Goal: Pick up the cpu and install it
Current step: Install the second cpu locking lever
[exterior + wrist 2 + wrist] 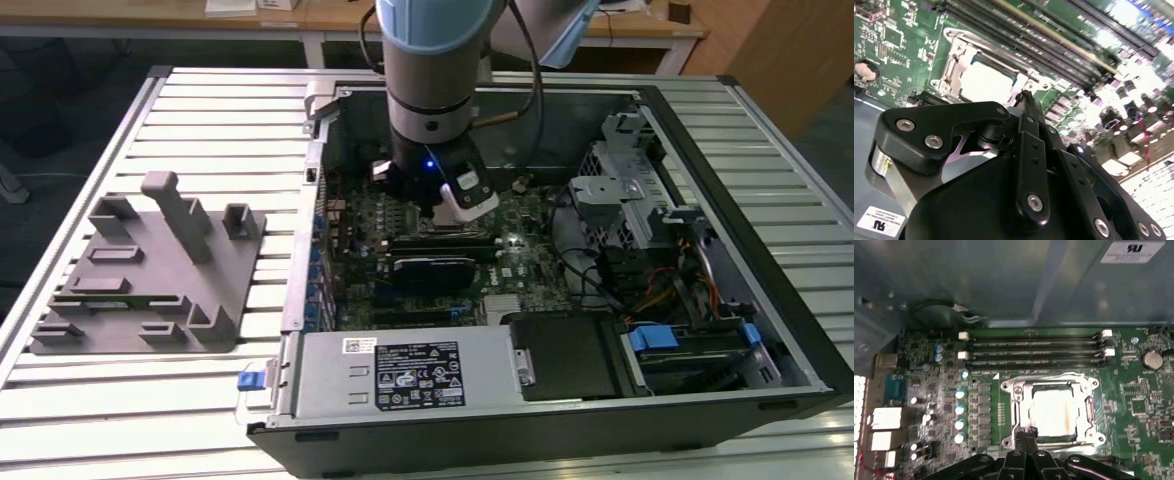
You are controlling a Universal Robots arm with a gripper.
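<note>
The cpu point(1053, 412) lies flat in its socket point(1051, 410) on the motherboard point(1134, 400), silvery plate up, framed by the metal retention bracket; the second wrist view shows it point(986, 82) the same way, seated level inside the frame. It is nearly square, so no long axis stands out; its edges run parallel to the socket frame and to the memory slots point(1034, 352) just beside it.

The gripper point(1025, 432) hangs just above the socket's near edge, its fingers point(1026, 107) drawn together to a narrow tip with nothing between them. In the exterior view the gripper point(461, 205) stands upright inside the open computer case point(747, 250), over the middle of the board.

Judged from this, the chip is already placed and let go, so the install step looks near its end; what is left would call for the chip to sit square under the bracket, without tilt.

The grey fixture tray point(140, 290) stands on the slatted bench point(80, 400), well apart from the case, at the exterior view's left.
</note>
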